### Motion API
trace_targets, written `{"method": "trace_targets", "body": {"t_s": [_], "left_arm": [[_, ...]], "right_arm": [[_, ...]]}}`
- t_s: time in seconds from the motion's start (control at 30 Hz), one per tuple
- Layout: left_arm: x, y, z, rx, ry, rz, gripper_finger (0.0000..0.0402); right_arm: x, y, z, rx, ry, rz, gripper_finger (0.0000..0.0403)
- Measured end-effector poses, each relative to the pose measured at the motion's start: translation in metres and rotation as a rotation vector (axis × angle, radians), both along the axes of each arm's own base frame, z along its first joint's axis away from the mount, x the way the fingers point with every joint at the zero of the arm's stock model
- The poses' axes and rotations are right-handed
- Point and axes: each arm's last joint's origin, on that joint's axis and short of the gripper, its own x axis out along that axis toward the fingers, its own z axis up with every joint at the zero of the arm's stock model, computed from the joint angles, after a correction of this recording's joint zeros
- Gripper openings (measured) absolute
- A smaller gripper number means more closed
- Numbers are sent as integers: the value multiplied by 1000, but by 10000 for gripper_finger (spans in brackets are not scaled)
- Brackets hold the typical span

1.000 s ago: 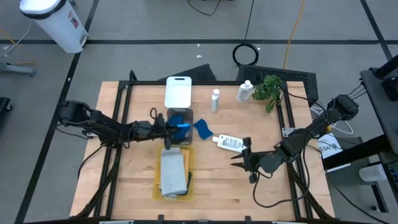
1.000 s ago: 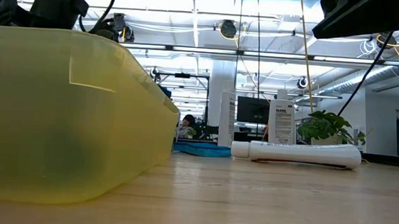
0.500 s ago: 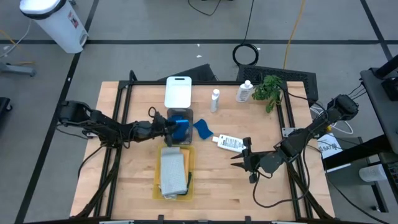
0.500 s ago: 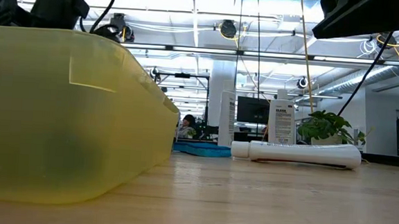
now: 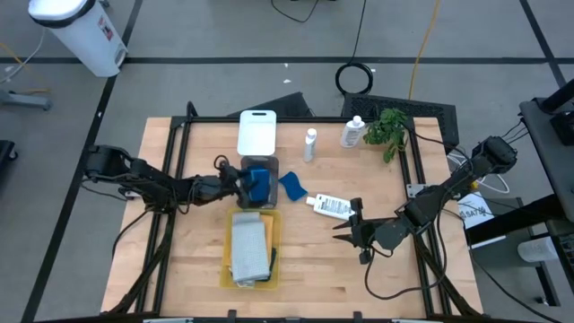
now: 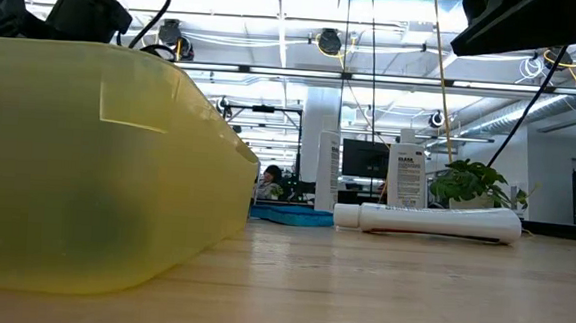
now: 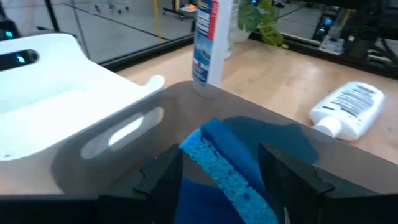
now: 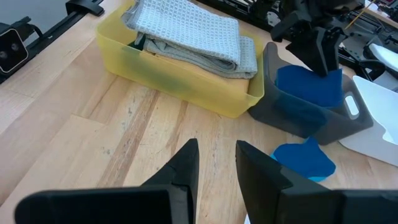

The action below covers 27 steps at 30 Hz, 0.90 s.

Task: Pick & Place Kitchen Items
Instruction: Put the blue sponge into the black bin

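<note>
A grey tray (image 5: 260, 160) in the table's middle holds blue sponges (image 8: 308, 84). My left gripper (image 7: 221, 151) is at the tray's left end, open. Its fingers stand on either side of an upright blue sponge (image 7: 217, 168) without touching it. Another blue sponge (image 5: 292, 186) lies on the table right of the tray. One white bottle (image 5: 330, 205) lies on its side, and two more bottles (image 5: 310, 144) (image 5: 353, 133) stand farther back. Folded cloths (image 8: 186, 31) fill the yellow tray (image 8: 180, 78). My right gripper (image 8: 216, 149) waits near the lying bottle, narrowly open and holding nothing.
A white tray (image 5: 256, 133) lies just beyond the grey tray. A green plant (image 5: 387, 130) stands at the far right. A black frame (image 5: 179, 135) runs round the table's edges. Bare wood shows at the near left and near right.
My left gripper has opened and let go of the blue sponge, which now stands in the grey tray between its fingers. The gripper has moved a little toward the table's far edge.
</note>
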Motion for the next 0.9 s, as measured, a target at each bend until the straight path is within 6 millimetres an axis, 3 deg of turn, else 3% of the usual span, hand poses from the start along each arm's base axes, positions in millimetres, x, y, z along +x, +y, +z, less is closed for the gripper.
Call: {"method": "trace_targets", "body": {"t_s": [0.4,0.9], "left_arm": [[-2,3,-1,39,14,127,198],[-2,3,-1,35,12,124,191]], "right_arm": [[0,0,0,0,0,0,75],[0,0,0,0,0,0,75]]}}
